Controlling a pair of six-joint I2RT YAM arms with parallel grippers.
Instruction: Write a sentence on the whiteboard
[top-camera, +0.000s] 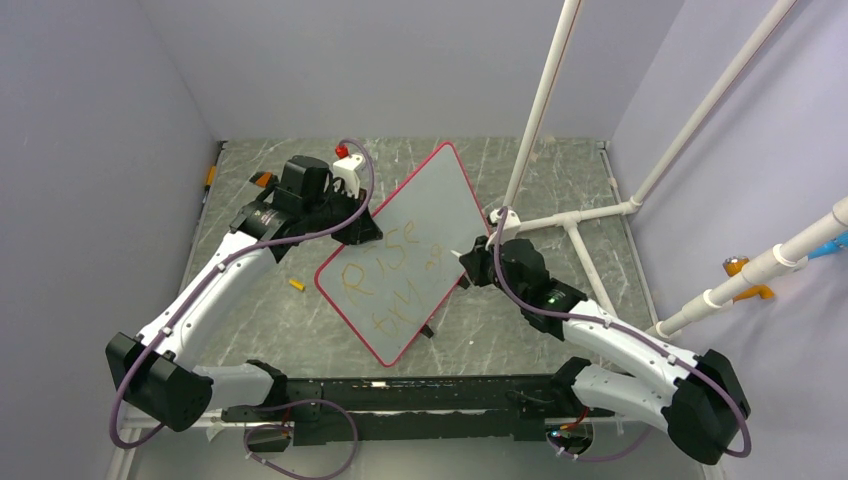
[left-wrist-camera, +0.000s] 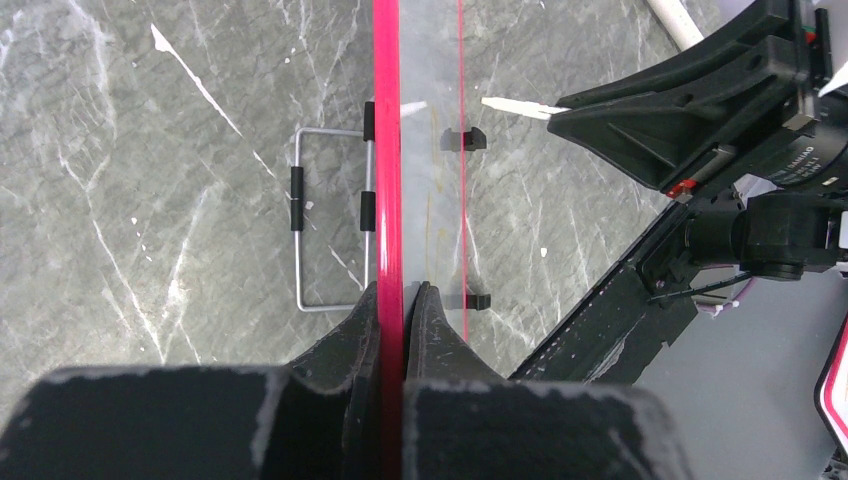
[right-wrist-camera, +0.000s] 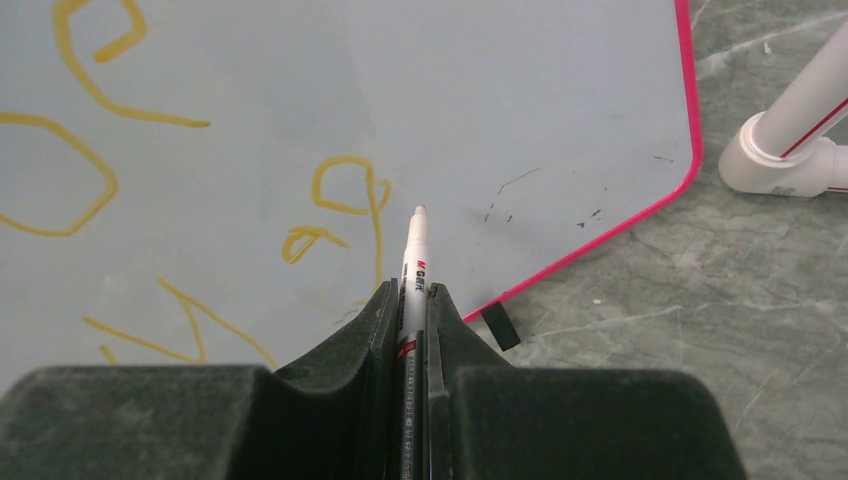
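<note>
The whiteboard (top-camera: 425, 205), pale grey with a red-pink rim, is held tilted above the table. My left gripper (top-camera: 366, 228) is shut on its left rim; in the left wrist view the rim (left-wrist-camera: 387, 150) runs edge-on between the fingers of the left gripper (left-wrist-camera: 397, 290). The sentence (top-camera: 385, 285) is orange-yellow letters on the board's lower half, and it also shows in the right wrist view (right-wrist-camera: 345, 200). My right gripper (right-wrist-camera: 413, 290) is shut on a white marker (right-wrist-camera: 415, 260). The marker's tip sits a little off the board surface beside the last letters.
A white PVC pipe frame (top-camera: 580, 215) stands right of the board, its foot close to the board's corner (right-wrist-camera: 790, 150). A small yellow cap (top-camera: 296, 285) lies on the table left of the board. A wire stand (left-wrist-camera: 300, 220) hangs behind the board. A black clip (right-wrist-camera: 500, 325) sits on its lower edge.
</note>
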